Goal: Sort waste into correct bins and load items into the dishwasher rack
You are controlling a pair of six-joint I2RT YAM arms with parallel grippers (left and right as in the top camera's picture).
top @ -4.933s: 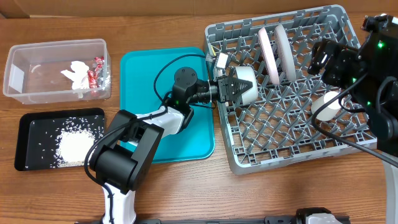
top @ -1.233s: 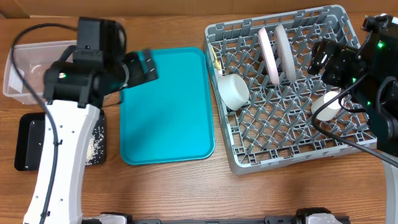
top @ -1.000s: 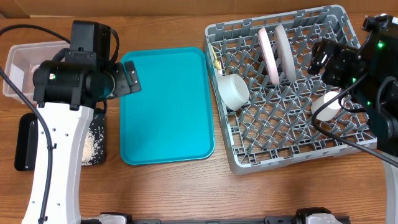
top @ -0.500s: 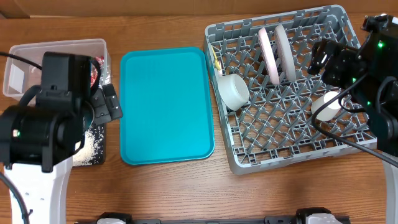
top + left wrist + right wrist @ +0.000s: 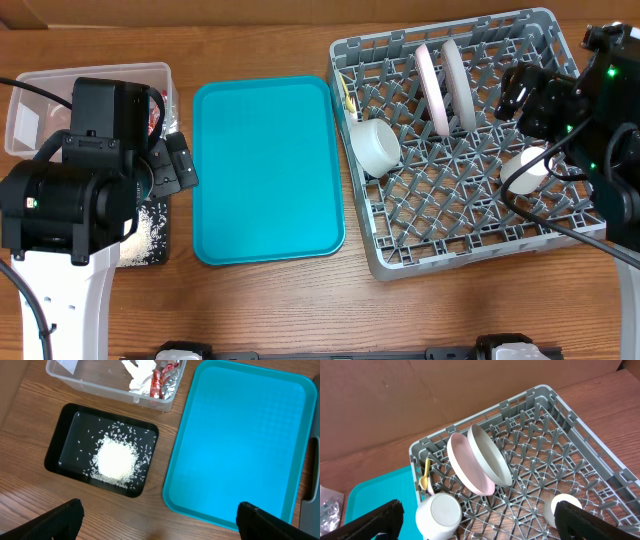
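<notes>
Two pincers: left gripper (image 5: 157, 510) and right gripper (image 5: 477, 510) were both spread wide, nothing held.
Left surroundings: black tray (image 5: 55, 455) with rice heap (image 5: 115, 460) lay below; napkin (image 5: 140, 371) and foil wrappers (image 5: 162, 380) sat inside clear tub (image 5: 95, 391) just beyond.
Right surroundings: rack (image 5: 585, 465) carried two plates (image 5: 490, 457), cup (image 5: 440, 515), bowl (image 5: 560, 510).
Risk: I judged a low left sweep could scatter grains; knocking the rack could topple the plates.
Orientation: plates stood on edge, leaning, long axis running near-to-far; cup stood upside down.

I see a wood-grain table (image 5: 300, 310) under even light, with plain brown cardboard (image 5: 395, 395) standing behind its far edge.
</notes>
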